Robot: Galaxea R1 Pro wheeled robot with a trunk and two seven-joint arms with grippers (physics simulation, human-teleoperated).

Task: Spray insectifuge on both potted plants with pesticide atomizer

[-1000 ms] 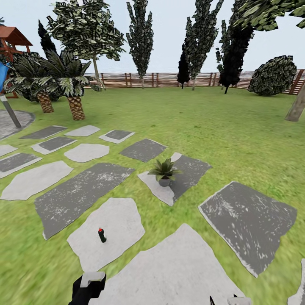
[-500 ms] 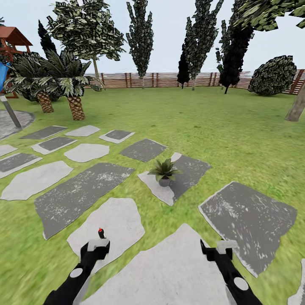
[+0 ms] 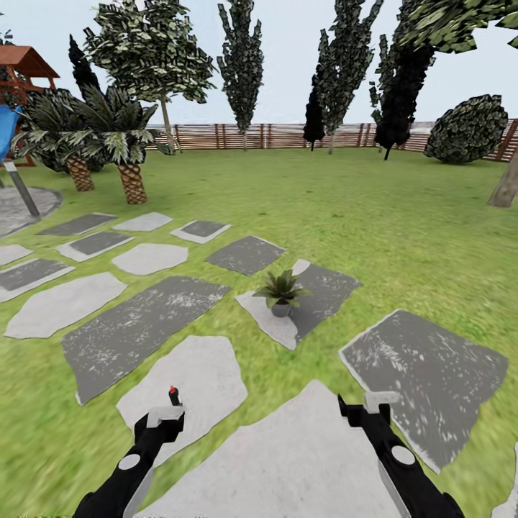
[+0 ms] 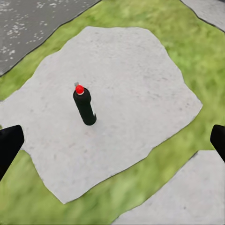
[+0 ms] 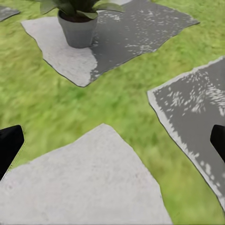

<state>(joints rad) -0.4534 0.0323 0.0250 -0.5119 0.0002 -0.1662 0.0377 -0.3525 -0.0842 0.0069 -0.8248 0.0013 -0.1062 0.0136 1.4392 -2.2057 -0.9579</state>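
The pesticide atomizer [image 4: 84, 107], a small black bottle with a red cap, stands upright on a pale stepping stone [image 4: 140, 84]. In the head view its red top [image 3: 173, 393] peeks just beyond my left gripper [image 3: 164, 416]. The left gripper [image 4: 112, 143] is open, hovering short of the bottle and not touching it. One potted plant [image 3: 280, 292], a green rosette in a grey pot, sits on a stone further ahead, and its pot [image 5: 78, 29] also appears in the right wrist view. My right gripper [image 3: 367, 405] is open and empty over a pale stone.
The garden lawn [image 3: 403, 237] is crossed by grey and white stepping stones [image 3: 424, 374]. Palms [image 3: 129, 180] and a playset [image 3: 21, 72] stand far left by a paved patio [image 3: 21, 205]. A slatted fence [image 3: 273, 135], tall trees and a round bush [image 3: 467, 129] close the back.
Both arms have come up and forward into the head view, the left gripper now just short of the atomizer. The whole view has shifted slightly. The bottle and plant have not moved.
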